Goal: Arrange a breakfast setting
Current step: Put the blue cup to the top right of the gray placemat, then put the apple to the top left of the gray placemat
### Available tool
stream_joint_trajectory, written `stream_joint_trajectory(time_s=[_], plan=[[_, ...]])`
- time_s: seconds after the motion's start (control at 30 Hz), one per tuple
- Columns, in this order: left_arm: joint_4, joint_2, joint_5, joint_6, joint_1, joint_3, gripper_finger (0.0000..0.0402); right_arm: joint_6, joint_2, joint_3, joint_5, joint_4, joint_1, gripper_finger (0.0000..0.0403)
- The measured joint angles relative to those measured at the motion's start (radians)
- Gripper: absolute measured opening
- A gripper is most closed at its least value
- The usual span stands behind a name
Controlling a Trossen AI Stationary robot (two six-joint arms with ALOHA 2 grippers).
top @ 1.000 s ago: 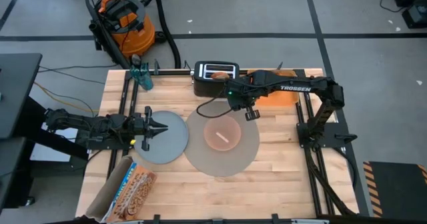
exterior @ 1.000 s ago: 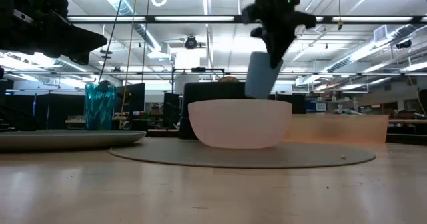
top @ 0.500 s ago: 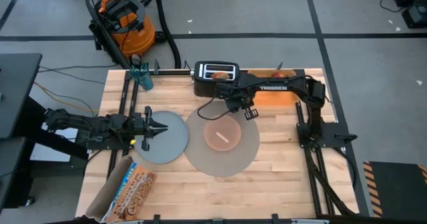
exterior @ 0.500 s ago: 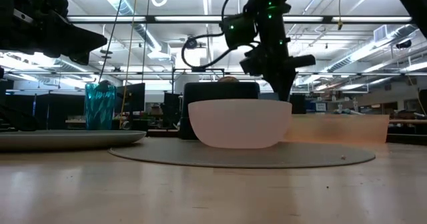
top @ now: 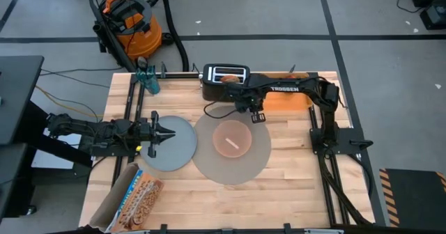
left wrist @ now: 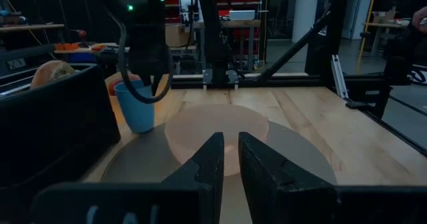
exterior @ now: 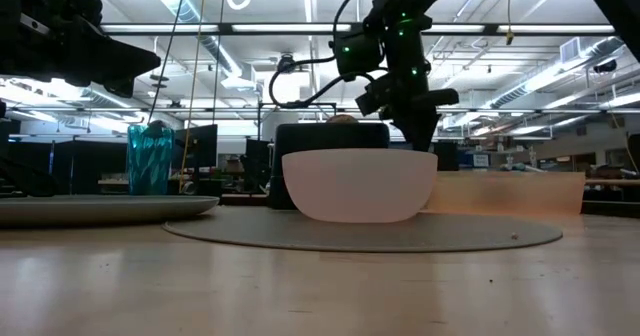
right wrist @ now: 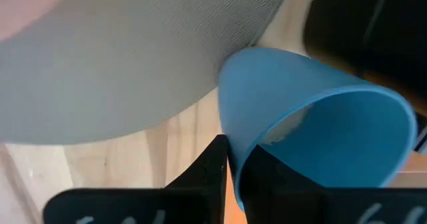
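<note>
Right hand [right wrist: 229,159] | nearly closed, pinching blue cup [right wrist: 313,127] rim | beside grey mat [right wrist: 133,57]

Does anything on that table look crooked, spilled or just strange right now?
Little stands out. The blue cup stands upright at the grey mat's edge, its rim pinched by the right gripper. The only oddity: the grey-blue plate sits off to the side, under the left gripper.
</note>
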Motion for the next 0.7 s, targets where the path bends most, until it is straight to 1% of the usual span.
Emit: stream_joint_trajectory(time_s=[0.23, 0.33, 0.47, 0.6, 0.7], plan=[[0.0, 0.0, 0.0, 0.0, 0.0, 0.0, 0.0055, 0.008, 0.0, 0.0, 0.016, 0.044, -0.006, 0.0071], [0.0, 0.0, 0.0, 0.0, 0.0, 0.0, 0.0055, 0.012, 0.0, 0.0, 0.022, 0.038, -0.003, 0.0096], [0.0, 0.0, 0.0, 0.0, 0.0, 0.0, 0.0055, 0.031, 0.0, 0.003, 0.06, 0.027, 0.01, 0.0134], [0.0, 0.0, 0.0, 0.0, 0.0, 0.0, 0.0055, 0.038, -0.001, 0.046, 0.078, -0.026, 0.033, 0.0162], [0.0, 0.0, 0.0, 0.0, 0.0, 0.0, 0.0055, 0.064, -0.004, 0.09, 0.078, -0.058, 0.05, 0.0172]])
